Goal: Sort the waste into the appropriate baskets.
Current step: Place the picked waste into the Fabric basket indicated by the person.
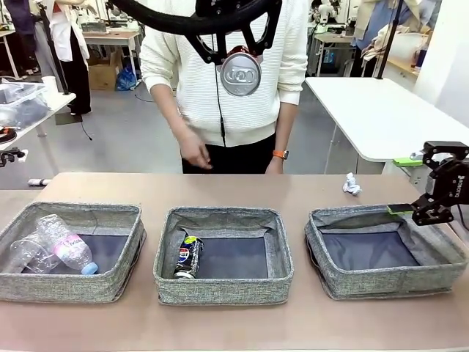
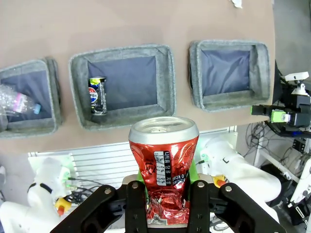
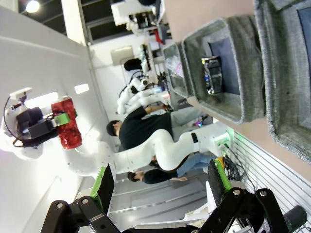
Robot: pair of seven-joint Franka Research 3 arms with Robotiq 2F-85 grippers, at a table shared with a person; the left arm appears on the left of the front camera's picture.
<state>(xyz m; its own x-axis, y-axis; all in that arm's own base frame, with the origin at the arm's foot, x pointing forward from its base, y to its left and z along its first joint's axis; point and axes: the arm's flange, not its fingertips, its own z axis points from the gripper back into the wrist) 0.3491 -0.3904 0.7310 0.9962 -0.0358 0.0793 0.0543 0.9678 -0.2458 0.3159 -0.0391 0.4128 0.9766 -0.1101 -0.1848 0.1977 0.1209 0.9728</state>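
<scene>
The left gripper point(image 2: 165, 180) is closed partway on the crushed red can point(image 2: 164, 158), pinching its crumpled lower half between the green pads, with the intact top pointing away from the wrist. It hangs high above the tabletop point(image 1: 234, 326). Far below and ahead of its fingers lies the middle basket point(image 2: 121, 49), where the dark logo can point(image 2: 97, 95) already rests, so that is probably the target. The main risk is the height. Let go from up here, the can could drift, strike a soft rim and bounce out, or roll into the left basket point(image 2: 52, 92) beside the clear bottle point(image 2: 17, 104), or into the bare right basket point(image 2: 228, 44) on the gripper's other side. In the wrist view the can sits short of the middle basket's near wall rather than over its floor, so an early release might drop it on the robot's side of the tabletop. The dented metal gives an uneven hold and could twist or slip on the way down. The right gripper point(image 1: 401, 185) stands fully open and holds nothing, beside the right basket's outer rim, well clear.
</scene>
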